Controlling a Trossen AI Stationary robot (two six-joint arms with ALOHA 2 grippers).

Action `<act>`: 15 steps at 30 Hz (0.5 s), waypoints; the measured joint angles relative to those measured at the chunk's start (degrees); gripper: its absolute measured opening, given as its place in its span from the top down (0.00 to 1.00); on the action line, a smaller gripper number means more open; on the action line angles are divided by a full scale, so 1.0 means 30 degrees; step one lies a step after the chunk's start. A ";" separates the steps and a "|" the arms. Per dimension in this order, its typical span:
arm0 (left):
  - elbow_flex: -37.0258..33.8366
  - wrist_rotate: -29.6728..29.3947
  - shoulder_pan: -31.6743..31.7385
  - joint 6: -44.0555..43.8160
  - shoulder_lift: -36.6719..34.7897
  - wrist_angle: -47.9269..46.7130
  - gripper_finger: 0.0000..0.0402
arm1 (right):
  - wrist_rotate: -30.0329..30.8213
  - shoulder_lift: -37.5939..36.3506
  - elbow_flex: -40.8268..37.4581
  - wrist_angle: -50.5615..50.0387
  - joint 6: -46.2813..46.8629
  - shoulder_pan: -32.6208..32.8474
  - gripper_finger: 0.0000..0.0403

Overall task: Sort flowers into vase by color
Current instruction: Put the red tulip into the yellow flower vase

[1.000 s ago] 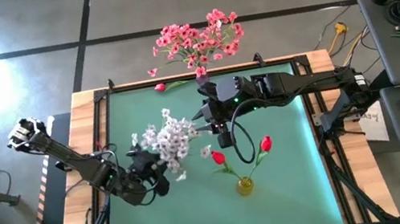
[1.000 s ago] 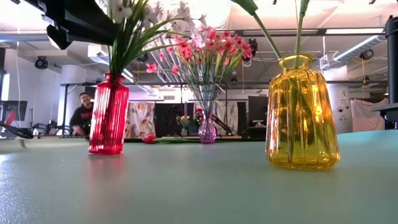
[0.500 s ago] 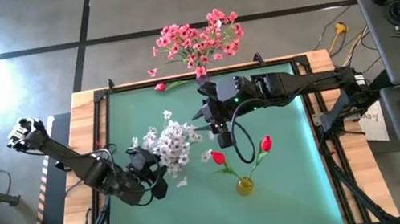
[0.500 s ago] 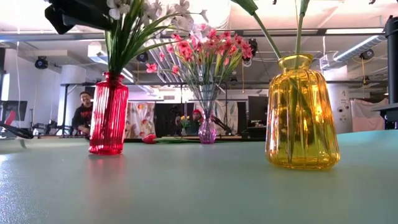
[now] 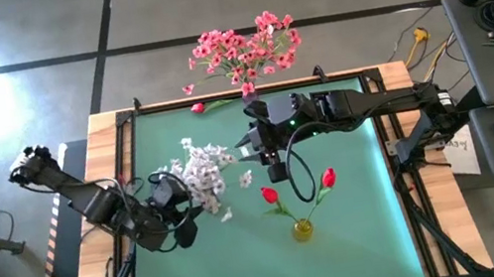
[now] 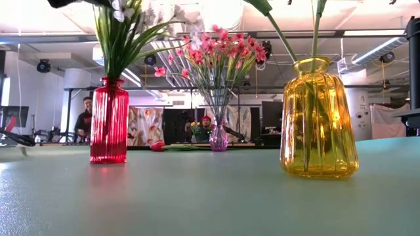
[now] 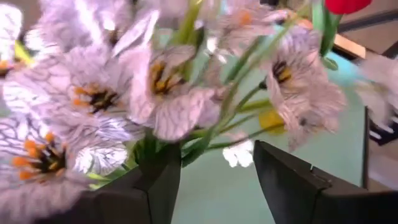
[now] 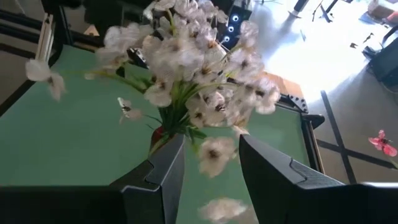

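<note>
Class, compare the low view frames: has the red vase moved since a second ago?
Yes. The red vase has slid left, away from the yellow vase, and stands more upright now.

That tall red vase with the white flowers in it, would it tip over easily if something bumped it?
Probably yes. The red vase is tall and narrow, standing on a small base on the smooth table. The white flowers spread wide above its neck, so it looks top-heavy. It appears to be ribbed glass, so likely fragile if it falls.
</note>
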 joint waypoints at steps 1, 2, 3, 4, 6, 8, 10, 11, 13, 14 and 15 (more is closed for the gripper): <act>0.0356 0.0291 0.0000 -0.0122 0.0000 -0.0494 0.53 | 0.0000 0.0000 0.0000 -0.0002 0.0000 0.0006 0.64; 0.0690 0.0603 0.0000 -0.0181 0.0000 -0.0877 0.52 | 0.0000 0.0000 0.0000 -0.0002 -0.0007 0.0007 0.64; 0.1043 0.0868 0.0000 -0.0195 0.0000 -0.1176 0.52 | 0.0000 0.0000 0.0000 -0.0002 -0.0007 0.0000 0.64; 0.1408 0.1132 0.0007 -0.0194 0.0000 -0.1454 0.52 | 0.0000 0.0000 0.0000 -0.0009 0.0000 0.0006 0.64; 0.2118 0.1372 0.0000 -0.0197 0.0000 -0.2170 0.52 | 0.0004 -0.0008 0.0000 -0.0010 0.0015 0.0007 0.64; 0.2671 0.1689 -0.0007 -0.0194 0.0000 -0.2556 0.52 | 0.0007 -0.0028 0.0151 -0.0334 0.0021 0.0004 0.64; 0.3174 0.1857 -0.0007 0.0024 0.0000 -0.2994 0.52 | 0.0007 -0.0072 0.0349 -0.0588 0.0033 0.0007 0.64; 0.3419 0.1871 -0.0007 0.0345 0.0000 -0.3253 0.52 | 0.0007 -0.0139 0.0427 -0.0611 0.0040 0.0003 0.64; 0.3849 0.1899 -0.0007 0.1017 0.0000 -0.3703 0.52 | 0.0015 -0.0270 0.0626 -0.0786 0.0051 0.0006 0.64; 0.4045 0.1928 -0.0007 0.1107 0.0000 -0.3844 0.52 | 0.0014 -0.0312 0.0750 -0.0782 0.0052 0.0003 0.64; 0.4282 0.1978 -0.0007 0.1122 0.0000 -0.3934 0.52 | 0.0014 -0.0378 0.0900 -0.0845 0.0080 0.0000 0.64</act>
